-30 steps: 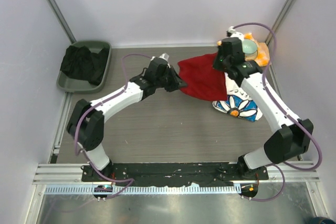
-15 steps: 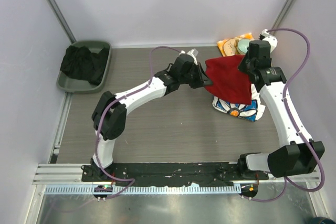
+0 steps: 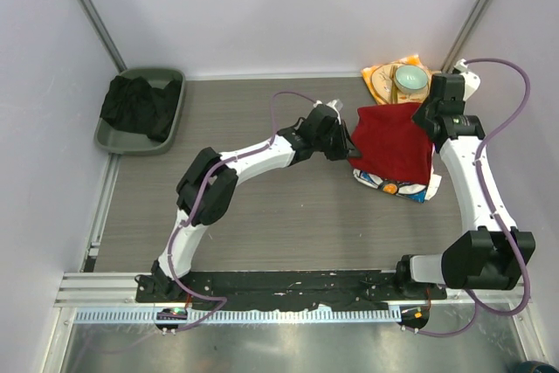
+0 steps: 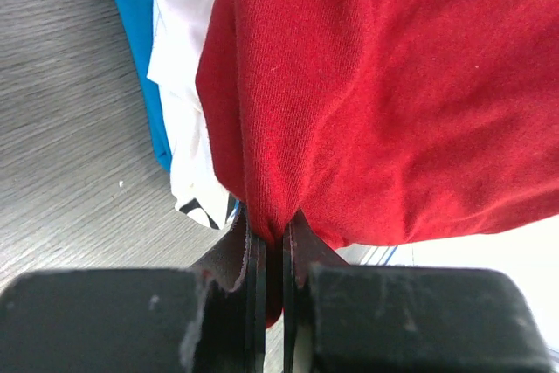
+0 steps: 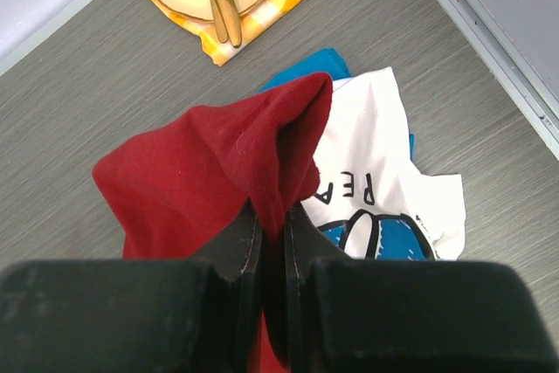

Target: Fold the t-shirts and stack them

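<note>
my left jaws and right jaws pinch the red shirt [image 3: 393, 141] | stretched side to side between them, right of frame | printed shirt [image 3: 403, 188] directly beneath, so I'd lower straight down

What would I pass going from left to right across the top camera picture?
First the green tray with a black cloth in it → left gripper → red t-shirt → right gripper.
</note>
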### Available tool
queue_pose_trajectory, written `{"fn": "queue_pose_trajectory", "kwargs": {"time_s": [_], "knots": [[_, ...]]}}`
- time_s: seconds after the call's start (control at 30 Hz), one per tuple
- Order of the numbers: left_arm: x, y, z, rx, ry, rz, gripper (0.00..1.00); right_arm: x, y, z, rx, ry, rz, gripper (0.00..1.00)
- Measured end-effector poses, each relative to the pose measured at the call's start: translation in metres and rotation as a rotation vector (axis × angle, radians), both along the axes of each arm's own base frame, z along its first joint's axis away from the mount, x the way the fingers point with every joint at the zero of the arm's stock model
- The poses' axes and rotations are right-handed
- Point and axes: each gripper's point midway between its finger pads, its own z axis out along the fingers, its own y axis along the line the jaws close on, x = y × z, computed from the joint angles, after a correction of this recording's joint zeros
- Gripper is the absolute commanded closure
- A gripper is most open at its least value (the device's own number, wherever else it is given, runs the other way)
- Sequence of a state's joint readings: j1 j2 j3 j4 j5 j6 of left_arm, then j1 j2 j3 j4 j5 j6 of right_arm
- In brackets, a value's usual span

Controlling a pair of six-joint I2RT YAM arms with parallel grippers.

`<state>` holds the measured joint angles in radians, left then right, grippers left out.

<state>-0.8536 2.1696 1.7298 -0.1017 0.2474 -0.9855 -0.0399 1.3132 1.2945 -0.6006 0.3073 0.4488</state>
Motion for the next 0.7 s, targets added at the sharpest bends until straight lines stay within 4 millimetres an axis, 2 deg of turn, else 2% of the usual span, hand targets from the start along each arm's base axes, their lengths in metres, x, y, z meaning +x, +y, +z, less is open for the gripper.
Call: {"fn": "queue_pose_trajectory", "kwargs": {"time_s": [0.13, 0.3, 0.47, 0.6, 0.7], "knots": [[0.001, -0.001, -0.003, 0.001, -0.003, -0.004, 1.00, 0.004, -0.003, -0.015, 0.009, 0.022, -0.013, 0.99], [0.001, -0.004, -0.008, -0.003, -0.007, -0.016, 1.00, 0.005, -0.013, -0.048, 0.020, 0.074, -0.057, 0.99], [-0.003, -0.009, -0.027, 0.016, -0.003, -0.035, 1.00, 0.001, -0.027, -0.082, 0.015, 0.148, -0.119, 0.99], [-0.004, -0.011, -0.050, 0.041, 0.018, -0.039, 1.00, 0.000, -0.037, -0.089, 0.013, 0.154, -0.169, 0.99], [-0.004, -0.012, -0.059, 0.045, 0.022, -0.039, 1.00, 0.000, -0.045, -0.091, 0.018, 0.149, -0.206, 0.99]]}}
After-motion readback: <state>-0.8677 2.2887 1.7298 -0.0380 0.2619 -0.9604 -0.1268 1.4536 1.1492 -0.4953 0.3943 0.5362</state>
